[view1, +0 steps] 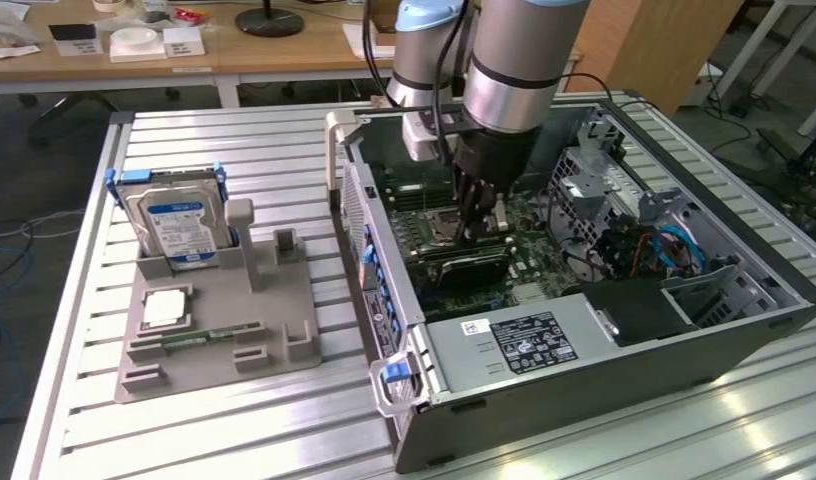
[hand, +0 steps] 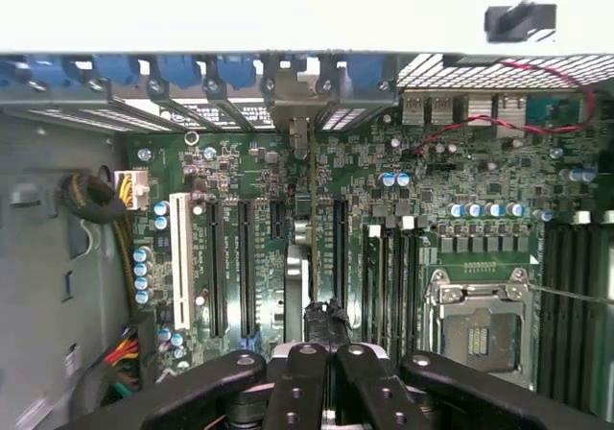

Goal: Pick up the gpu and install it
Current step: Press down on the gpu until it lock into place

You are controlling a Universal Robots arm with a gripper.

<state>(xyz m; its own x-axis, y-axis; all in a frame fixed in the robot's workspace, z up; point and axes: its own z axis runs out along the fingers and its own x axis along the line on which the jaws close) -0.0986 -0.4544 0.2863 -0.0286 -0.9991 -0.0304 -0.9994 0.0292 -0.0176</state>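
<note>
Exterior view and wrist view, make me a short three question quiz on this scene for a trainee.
1. True or false: the gpu lies on the grey holder outside the computer case.
2. Which item stands upright in the grey holder? A: hard drive. B: fan. C: power supply.
3. Fill in: the gripper is down inside the computer case with its jaws ___.
Key: 1 false, the gpu stands on edge over the motherboard slots inside the computer case, right at the gripper. 2 A. 3 shut.
</note>
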